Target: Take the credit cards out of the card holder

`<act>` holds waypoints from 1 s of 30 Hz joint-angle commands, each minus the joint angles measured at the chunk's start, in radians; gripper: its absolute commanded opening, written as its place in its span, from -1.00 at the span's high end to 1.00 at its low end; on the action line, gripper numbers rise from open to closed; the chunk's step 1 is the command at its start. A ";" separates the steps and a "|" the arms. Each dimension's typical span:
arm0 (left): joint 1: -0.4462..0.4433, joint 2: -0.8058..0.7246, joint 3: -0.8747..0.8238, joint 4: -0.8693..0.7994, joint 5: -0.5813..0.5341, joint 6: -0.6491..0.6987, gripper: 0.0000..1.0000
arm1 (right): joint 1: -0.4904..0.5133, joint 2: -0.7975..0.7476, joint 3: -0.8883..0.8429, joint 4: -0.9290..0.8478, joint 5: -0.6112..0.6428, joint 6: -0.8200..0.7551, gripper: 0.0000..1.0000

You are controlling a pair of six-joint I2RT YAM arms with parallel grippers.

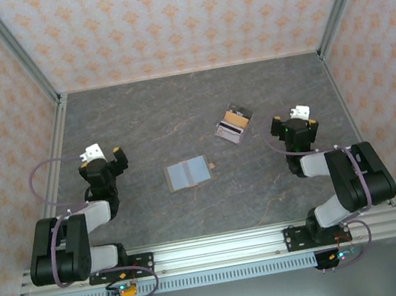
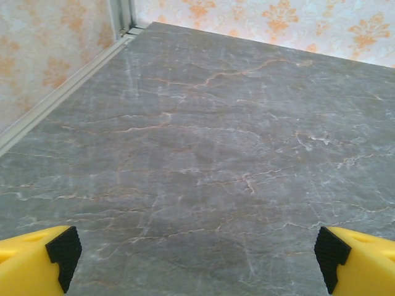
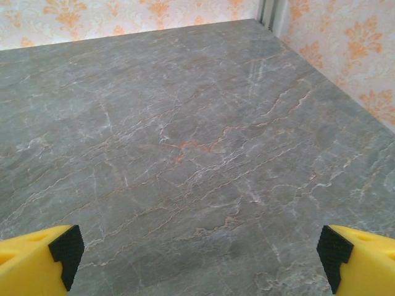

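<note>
The card holder lies opened flat mid-table, grey-blue inside up, with a small brown tab at its right edge. The credit cards are in view; they lie in a small stack behind and right of the holder. My left gripper hovers left of the holder, well apart from it, and is open. In the left wrist view its yellow fingers stand wide over bare table. My right gripper is off to the holder's right, also open. Its black-padded fingers frame nothing but table.
The stack of credit cards, with tan and dark parts, lies behind and right of the holder, close to the right gripper. Patterned walls and metal rails enclose the dark marbled table on three sides.
</note>
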 commanded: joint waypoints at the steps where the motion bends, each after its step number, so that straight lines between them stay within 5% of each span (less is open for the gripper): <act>1: 0.002 0.049 0.021 0.098 0.056 0.039 -1.00 | -0.008 0.019 -0.011 0.074 -0.039 -0.018 -0.99; 15: -0.097 0.160 0.126 0.017 -0.010 0.141 -1.00 | -0.015 0.024 0.008 0.042 -0.040 -0.006 -0.99; 30: -0.087 0.159 0.135 -0.007 0.012 0.135 -1.00 | -0.028 0.024 0.022 0.018 -0.058 0.004 -0.99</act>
